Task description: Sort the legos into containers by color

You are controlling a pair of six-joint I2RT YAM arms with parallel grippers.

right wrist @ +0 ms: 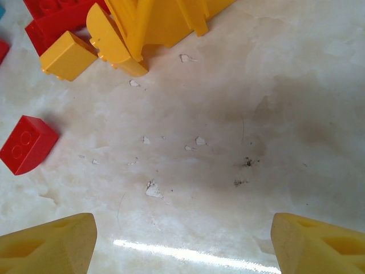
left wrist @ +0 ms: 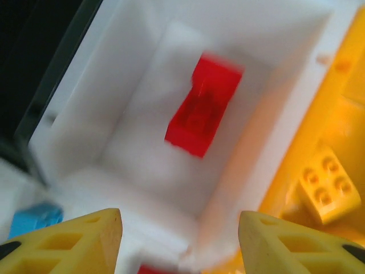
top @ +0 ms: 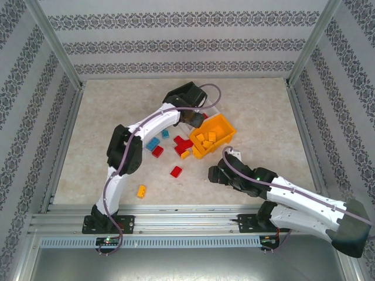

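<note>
My left gripper (left wrist: 179,240) hangs open over the white container (left wrist: 114,74), and a blurred red lego (left wrist: 202,105) lies inside it, clear of the fingers. The orange-yellow container (left wrist: 305,137) adjoins on the right and holds a yellow lego (left wrist: 329,191); the black container (left wrist: 34,57) is at the left. From above, the left gripper (top: 192,108) covers the bins beside the orange-yellow container (top: 225,126). Loose legos lie in front: blue (top: 153,143), red (top: 176,171) and yellow (top: 141,191). My right gripper (top: 218,174) (right wrist: 182,240) stands open over bare table.
In the right wrist view a red lego (right wrist: 25,144) lies to the left, a yellow lego (right wrist: 67,55) sits by the orange-yellow container's foot (right wrist: 165,23), and more red legos (right wrist: 51,23) lie behind. A metal frame (top: 64,134) borders the table.
</note>
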